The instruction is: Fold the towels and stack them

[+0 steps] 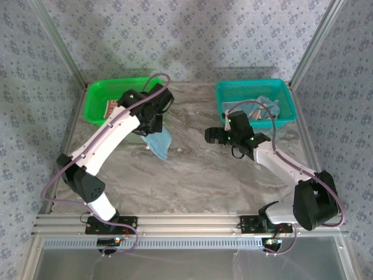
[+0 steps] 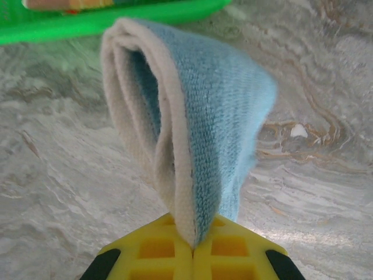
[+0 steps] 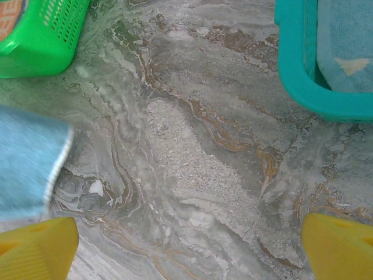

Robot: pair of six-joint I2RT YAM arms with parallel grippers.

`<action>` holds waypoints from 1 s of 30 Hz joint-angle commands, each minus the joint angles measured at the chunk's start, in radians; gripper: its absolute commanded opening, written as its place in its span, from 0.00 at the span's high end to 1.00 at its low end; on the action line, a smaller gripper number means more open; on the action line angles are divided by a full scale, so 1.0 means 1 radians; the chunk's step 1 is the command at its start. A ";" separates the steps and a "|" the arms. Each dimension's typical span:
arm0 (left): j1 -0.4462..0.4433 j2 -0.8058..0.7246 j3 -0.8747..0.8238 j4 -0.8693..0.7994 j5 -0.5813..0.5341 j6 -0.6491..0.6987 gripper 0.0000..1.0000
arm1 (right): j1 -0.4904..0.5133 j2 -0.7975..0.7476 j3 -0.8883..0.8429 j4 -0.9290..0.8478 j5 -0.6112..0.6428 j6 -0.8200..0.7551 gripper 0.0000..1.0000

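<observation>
The grey, marble-veined table has a smooth, faintly glossy top. The left arm rises from the near left edge, its dark elbow pushed out to the left. Its white forearm slants up and to the right, and the black wrist bends down just beside the green basket. The right arm starts at the near right edge. It leans inward and turns its black wrist leftward, low over the table in front of the teal basket.

A bright green plastic mesh basket sits in the far left corner and a teal plastic mesh basket sits in the far right corner. Both are rectangular with perforated walls.

A light blue terry towel with a cream hem hangs doubled over in a soft loop near the green basket's near right corner. I cannot tell whether its lower end touches the table. A crumpled light blue towel with a pale spot lies in the teal basket. An orange and white striped towel lies in the green basket.

The left gripper has its yellow waffle-grid pads pressed together on the hanging towel's hem. The right gripper has its yellow fingers spread wide apart over bare table with nothing between them.
</observation>
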 commanded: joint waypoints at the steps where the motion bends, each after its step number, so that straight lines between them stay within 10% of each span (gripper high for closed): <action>1: 0.019 0.025 0.131 -0.087 -0.039 0.087 1.00 | -0.002 0.010 0.042 -0.044 0.023 0.006 0.00; 14: 0.123 0.207 0.652 -0.171 -0.142 0.267 1.00 | 0.008 0.030 0.095 -0.106 0.052 -0.005 0.00; 30: 0.352 0.308 0.752 0.043 -0.117 0.493 1.00 | 0.041 0.043 0.107 -0.171 0.083 0.004 0.00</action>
